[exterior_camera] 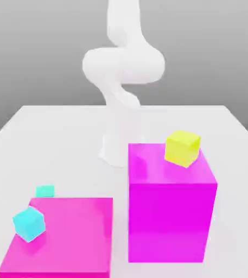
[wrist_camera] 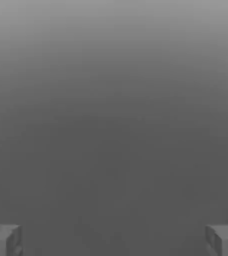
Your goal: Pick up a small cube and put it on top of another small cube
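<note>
- A white table (exterior_camera: 55, 130) carries everything; in the exterior view its pale top runs from mid-frame down to the bottom edge.
- The robot's white base (exterior_camera: 115, 146) stands on it at the frame's centre.
- A flat magenta slab (exterior_camera: 66, 239) lies on it at the lower left.
- A tall magenta block (exterior_camera: 169, 217) stands on it at the lower right, just beside the slab with a narrow gap between them.
- A small teal cube (exterior_camera: 45, 190) rests on the bare tabletop at the left, right behind the slab's far edge.
</note>
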### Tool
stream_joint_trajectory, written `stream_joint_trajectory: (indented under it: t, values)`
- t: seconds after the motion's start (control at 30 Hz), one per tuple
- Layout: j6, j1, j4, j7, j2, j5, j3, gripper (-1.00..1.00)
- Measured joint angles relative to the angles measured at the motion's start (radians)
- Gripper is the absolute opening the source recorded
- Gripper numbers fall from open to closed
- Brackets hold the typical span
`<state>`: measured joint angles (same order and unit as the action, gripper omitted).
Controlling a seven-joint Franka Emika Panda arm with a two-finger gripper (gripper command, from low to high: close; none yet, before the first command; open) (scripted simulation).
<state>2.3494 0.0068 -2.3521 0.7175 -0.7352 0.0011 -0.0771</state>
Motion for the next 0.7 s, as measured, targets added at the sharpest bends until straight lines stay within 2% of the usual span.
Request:
stream_joint_trajectory:
  t: [0.37, 0.7]
  values:
    - [0.220, 0.014, -0.232, -0.370, 0.303, 0.012, -0.297, 0.00]
    - [0.418, -0.017, -0.440, -0.686, 0.570, 0.006, -0.494, 0.00]
